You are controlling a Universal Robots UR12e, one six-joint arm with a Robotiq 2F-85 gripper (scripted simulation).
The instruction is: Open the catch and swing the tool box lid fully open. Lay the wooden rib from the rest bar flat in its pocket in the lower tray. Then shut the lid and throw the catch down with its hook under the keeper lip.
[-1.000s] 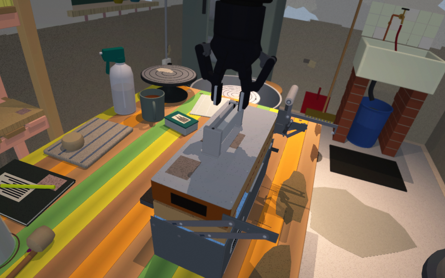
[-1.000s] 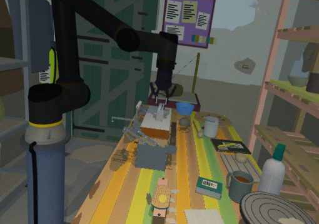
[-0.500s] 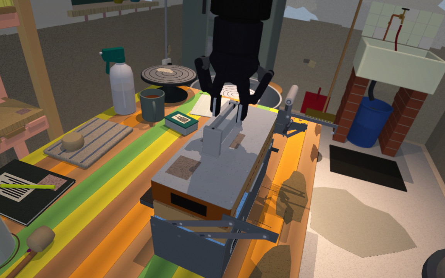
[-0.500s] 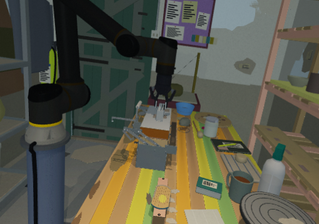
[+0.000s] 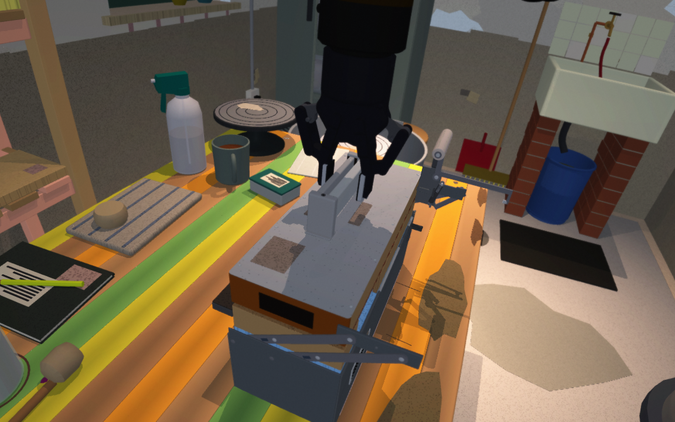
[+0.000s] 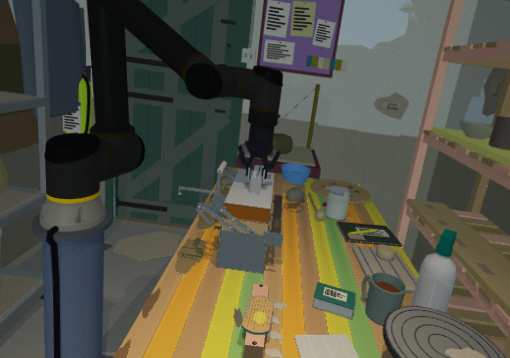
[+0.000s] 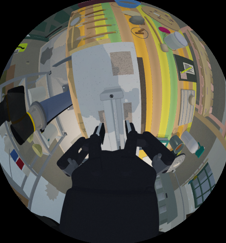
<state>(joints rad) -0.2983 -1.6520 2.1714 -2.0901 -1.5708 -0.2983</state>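
Observation:
My gripper (image 5: pixel 344 181) (image 7: pixel 114 130) (image 6: pixel 258 171) hangs straight down over the far end of the tool box lid (image 5: pixel 329 246), open, with a finger on either side of the grey lid handle (image 5: pixel 332 197) (image 7: pixel 114 106) and nothing held. The lid lies flat and closed on the dark blue-grey box body (image 5: pixel 298 309). Grey link arms (image 5: pixel 340 349) and a dark lower tray (image 5: pixel 282 378) (image 6: pixel 241 248) stick out at the near end. The wooden rib (image 6: pixel 256 316) rests on a holder near the bench's other end. The catch is hidden from me.
A pottery wheel basin (image 5: pixel 403 144) sits just beyond the box. A mug (image 5: pixel 231 157), a spray bottle (image 5: pixel 184 126), a banding wheel (image 5: pixel 253 118) and a small box (image 5: pixel 275 185) stand left of the gripper. An arm (image 5: pixel 455 176) of the tool box projects off the bench's right edge.

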